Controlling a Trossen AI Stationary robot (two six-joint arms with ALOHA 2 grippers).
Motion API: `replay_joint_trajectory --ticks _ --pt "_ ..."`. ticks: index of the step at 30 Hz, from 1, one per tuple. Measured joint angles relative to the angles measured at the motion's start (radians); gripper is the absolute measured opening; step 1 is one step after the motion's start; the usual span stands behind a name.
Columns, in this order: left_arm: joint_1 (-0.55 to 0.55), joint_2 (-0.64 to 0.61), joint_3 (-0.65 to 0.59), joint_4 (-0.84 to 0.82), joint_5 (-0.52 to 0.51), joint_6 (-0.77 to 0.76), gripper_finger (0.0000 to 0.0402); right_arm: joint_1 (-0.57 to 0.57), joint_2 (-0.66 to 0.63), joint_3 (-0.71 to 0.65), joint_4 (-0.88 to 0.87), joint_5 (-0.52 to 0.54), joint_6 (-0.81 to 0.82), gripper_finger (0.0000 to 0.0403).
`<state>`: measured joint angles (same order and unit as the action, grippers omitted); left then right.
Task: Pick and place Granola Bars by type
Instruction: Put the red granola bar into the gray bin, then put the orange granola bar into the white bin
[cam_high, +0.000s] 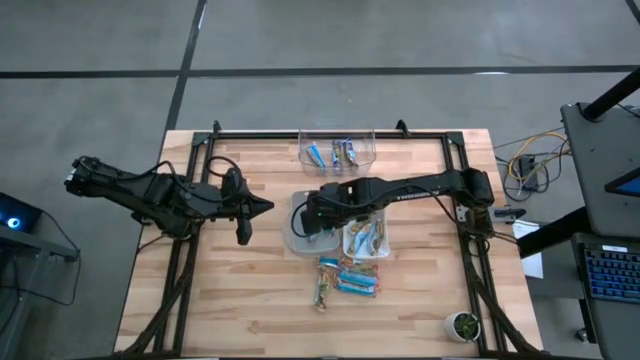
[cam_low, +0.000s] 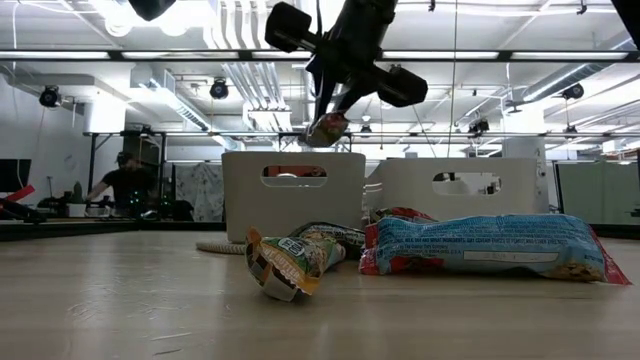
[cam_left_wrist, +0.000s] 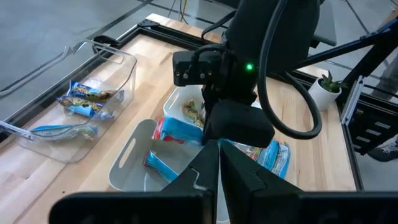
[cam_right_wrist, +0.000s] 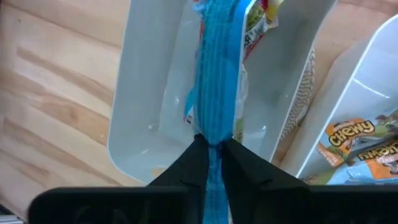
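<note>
My right gripper (cam_right_wrist: 212, 155) hangs over the grey bin (cam_high: 295, 242) at the table's middle, shut on a bright blue granola bar (cam_right_wrist: 217, 74). In the low view that bar (cam_low: 328, 128) shows above the bins. Another blue bar (cam_left_wrist: 159, 164) lies inside the grey bin. The white bin (cam_high: 386, 246) beside it holds tan and blue bars. Several loose bars (cam_high: 345, 280) lie on the table nearer the front. My left gripper (cam_high: 265, 206) waits shut, in the air left of the grey bin. My right gripper pinches one end of the blue bar's wrapper (cam_right_wrist: 214, 134) between its two fingers. The fingers slant steeply down from above and lie along the bar. The bar hangs below them over the grey bin, lifted clear.
A clear bin (cam_high: 304, 150) with a few bars stands at the table's far edge. The loose bars in the low view (cam_low: 290, 258) (cam_low: 480, 245) lie in front of both bins. A small potted plant (cam_high: 464, 325) sits at the near right corner.
</note>
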<state>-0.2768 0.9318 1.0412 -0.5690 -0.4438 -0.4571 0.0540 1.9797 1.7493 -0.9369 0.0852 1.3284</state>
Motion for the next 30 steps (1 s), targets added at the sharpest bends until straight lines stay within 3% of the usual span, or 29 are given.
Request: replay_joint_trajectory --ticks 11,17,23,30 --pt "-0.001 0.0 0.0 0.0 0.0 0.0 0.0 0.0 -0.001 0.0 0.007 0.011 -0.022 0.015" --pt "-0.001 0.0 0.0 0.0 0.0 -0.004 0.0 0.006 -0.011 0.029 0.011 0.022 -0.186 0.0177" --pt "-0.001 0.0 0.0 0.0 0.001 -0.009 0.0 0.023 -0.059 0.076 -0.013 0.023 -0.422 0.0157" --pt "-0.001 0.0 0.0 0.022 0.011 -0.027 0.0 0.068 -0.177 0.079 -0.028 0.021 -0.632 0.0068"
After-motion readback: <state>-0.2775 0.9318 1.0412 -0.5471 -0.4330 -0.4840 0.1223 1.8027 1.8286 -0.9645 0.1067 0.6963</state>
